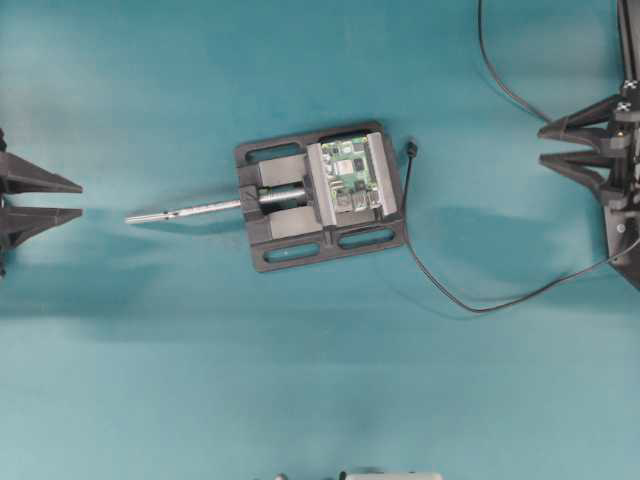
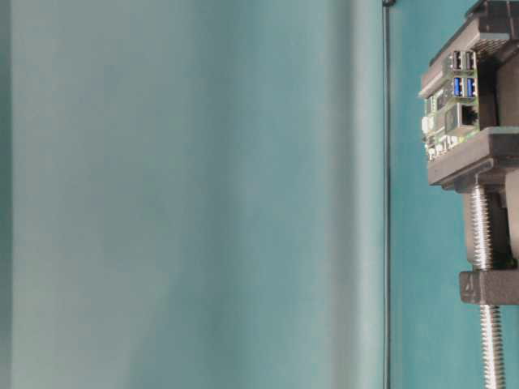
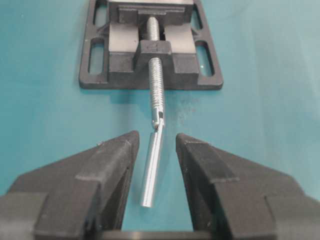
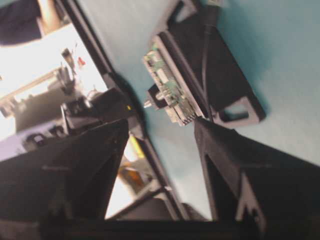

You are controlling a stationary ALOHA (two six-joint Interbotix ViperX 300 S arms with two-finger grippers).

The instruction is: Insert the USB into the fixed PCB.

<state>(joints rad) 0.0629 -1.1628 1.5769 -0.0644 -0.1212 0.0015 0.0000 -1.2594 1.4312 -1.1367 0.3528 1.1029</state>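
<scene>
Black USB (image 1: 411, 150) beside fixed PCB (image 1: 352, 178), well apart from right end effector (image 1: 545, 144)

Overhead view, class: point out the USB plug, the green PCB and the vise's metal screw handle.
USB plug (image 1: 411, 150): overhead view, on the plug's black body beside the vise.
Green PCB (image 1: 352, 172): overhead view, on the board's middle.
Vise's metal screw handle (image 1: 175, 211): overhead view, midway along the bare silver rod.

The overhead view looks straight down on the tabletop (image 1: 150, 380). The table-level view, turned sideways, sits close beside the vise (image 2: 486, 158). Each wrist view looks out between its tool's fingers toward that vise (image 3: 150, 55), which all four share.
</scene>
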